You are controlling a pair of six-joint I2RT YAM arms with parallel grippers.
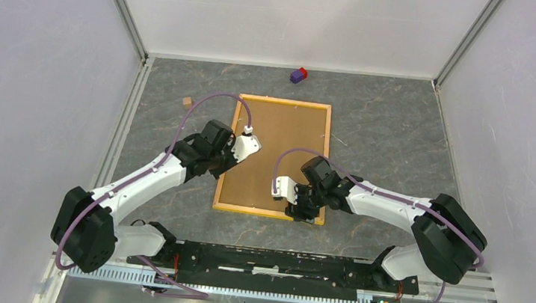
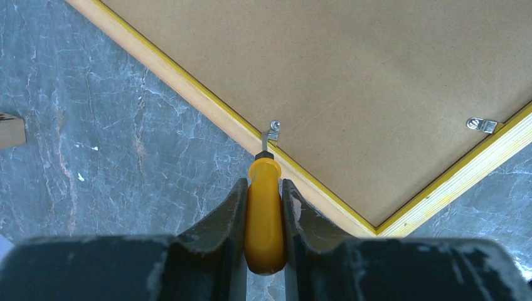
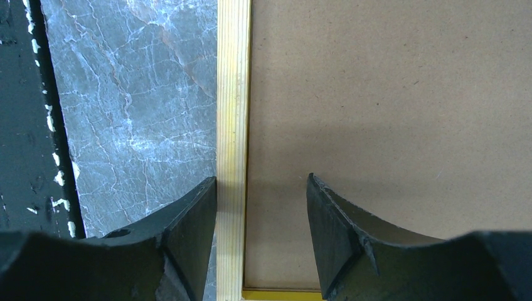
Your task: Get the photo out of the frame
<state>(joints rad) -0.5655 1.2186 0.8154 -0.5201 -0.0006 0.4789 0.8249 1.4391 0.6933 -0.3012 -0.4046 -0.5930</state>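
Observation:
The frame [image 1: 267, 212] lies face down on the grey table, its brown backing board [image 1: 281, 145] up. The photo is hidden under the board. My left gripper [image 1: 229, 159] is at the frame's left edge, shut on a yellow-handled screwdriver [image 2: 264, 213]. The screwdriver's tip touches a small metal clip [image 2: 273, 130] on the yellow border [image 2: 188, 88]. A second clip [image 2: 483, 125] sits on the adjoining edge. My right gripper [image 1: 302, 209] is open at the near right corner. In the right wrist view its jaws straddle the frame's pale wooden rim [image 3: 233, 125], and the gripper [image 3: 262, 182] holds nothing.
A small purple and red block [image 1: 299, 74] lies near the back wall. A small wooden block [image 1: 187, 102] lies left of the frame and also shows in the left wrist view [image 2: 11, 130]. White walls enclose the table on three sides. The black base rail [image 1: 268, 261] runs along the near edge.

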